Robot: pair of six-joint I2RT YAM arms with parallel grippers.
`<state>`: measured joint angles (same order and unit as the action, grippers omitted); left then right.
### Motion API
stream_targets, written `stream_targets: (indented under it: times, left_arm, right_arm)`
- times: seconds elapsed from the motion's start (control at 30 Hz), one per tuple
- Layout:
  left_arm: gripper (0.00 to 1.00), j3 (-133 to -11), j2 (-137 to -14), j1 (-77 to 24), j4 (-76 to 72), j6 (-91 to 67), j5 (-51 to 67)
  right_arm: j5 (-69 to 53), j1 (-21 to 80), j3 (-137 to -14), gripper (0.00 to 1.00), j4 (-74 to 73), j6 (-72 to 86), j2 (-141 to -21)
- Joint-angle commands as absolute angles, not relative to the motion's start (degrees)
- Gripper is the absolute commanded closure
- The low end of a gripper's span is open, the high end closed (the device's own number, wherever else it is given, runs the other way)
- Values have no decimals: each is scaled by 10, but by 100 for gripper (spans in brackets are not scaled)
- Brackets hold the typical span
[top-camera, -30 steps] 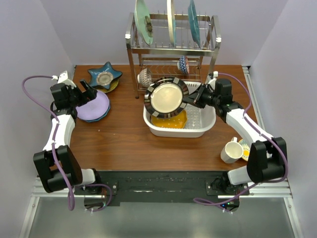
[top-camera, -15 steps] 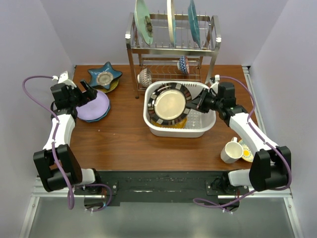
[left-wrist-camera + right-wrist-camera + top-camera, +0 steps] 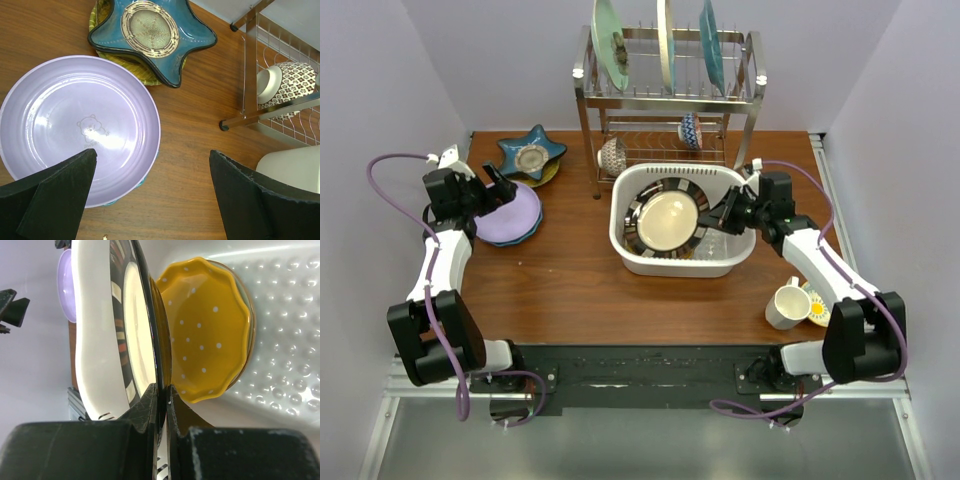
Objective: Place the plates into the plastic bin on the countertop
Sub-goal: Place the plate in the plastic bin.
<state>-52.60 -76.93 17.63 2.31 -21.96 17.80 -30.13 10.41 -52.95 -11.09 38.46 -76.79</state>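
The right gripper (image 3: 161, 390) is clenched on the rim of the amber patterned plate (image 3: 667, 220), with the edge nipped between both fingers. The plate reaches out ahead of the fingertips, tilted up rather than flat, and sits inside the plastic bin (image 3: 680, 268). Just off to one side of the pinched rim, the orange dotted plate (image 3: 210, 335) lies low in the bin on its perforated base, partly covered by the tilted plate. The bin itself stands on the countertop (image 3: 570, 270), its wall right under that wrist. Over on the other side, the left gripper (image 3: 152, 165) hangs with its jaws spread wide, grasping nothing. One finger sits above the near rim of the lavender plate (image 3: 75, 125), the other above bare wood. Further ahead of those fingertips, past the lavender plate, the blue star-shaped plate (image 3: 150, 30) rests on top of a mustard-yellow plate (image 3: 125, 64) whose edge peeks out beneath it.
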Motion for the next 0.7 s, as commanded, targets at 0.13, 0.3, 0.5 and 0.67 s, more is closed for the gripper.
stream_targets:
  times: [0.13,0.3,0.5,0.67]
  left_arm:
    - [0,-540,-767,182,18,-224,185]
    - [0,-540,-767,182,18,-224,185]
    - [0,-540,-768,182,18,-223,185]
    - [0,-538,-768,182,18,-222,184]
  right_arm:
    - [-348,105,-525,100,-63,371,-786]
    - [-347,105,-524,100,-61,363,-808]
    - [-352,105,-526,100,-70,349,-848]
    - [-332,105,-542,95,-112,311,-865]
